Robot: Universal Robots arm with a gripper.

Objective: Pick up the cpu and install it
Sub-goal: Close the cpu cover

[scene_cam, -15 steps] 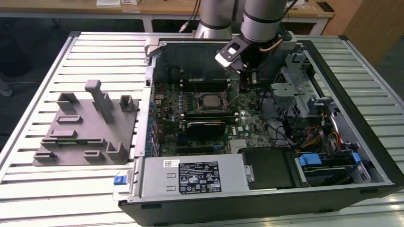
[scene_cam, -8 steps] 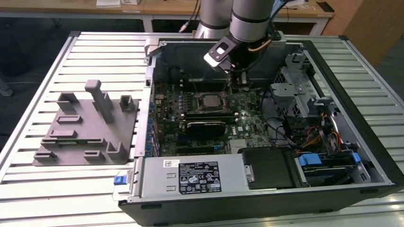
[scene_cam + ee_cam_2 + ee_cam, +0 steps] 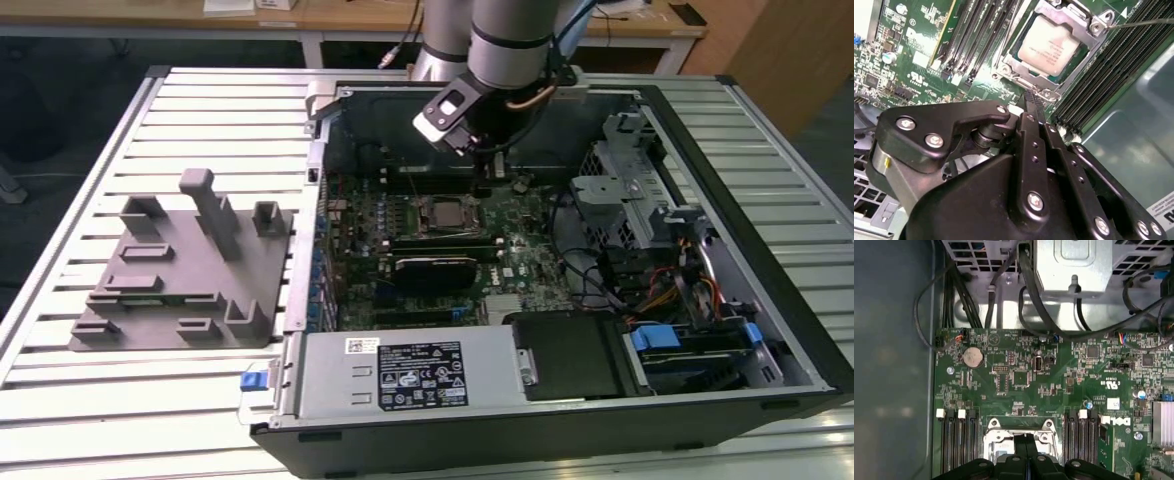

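Gripper (image 3: 1031,100) with fingers pressed together, grasping nothing, over the motherboard (image 3: 909,55). The cpu (image 3: 1049,45) lies seated in its socket (image 3: 1013,65), just beyond the fingertips.

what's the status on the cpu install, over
Empty gripper poised over the socket, fingers shut. The cpu lies seated in the socket. Nothing between them.

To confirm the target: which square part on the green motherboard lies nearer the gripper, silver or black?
The pale silver square cpu, in its metal-framed socket by the gripper; the black square block lies farther away.
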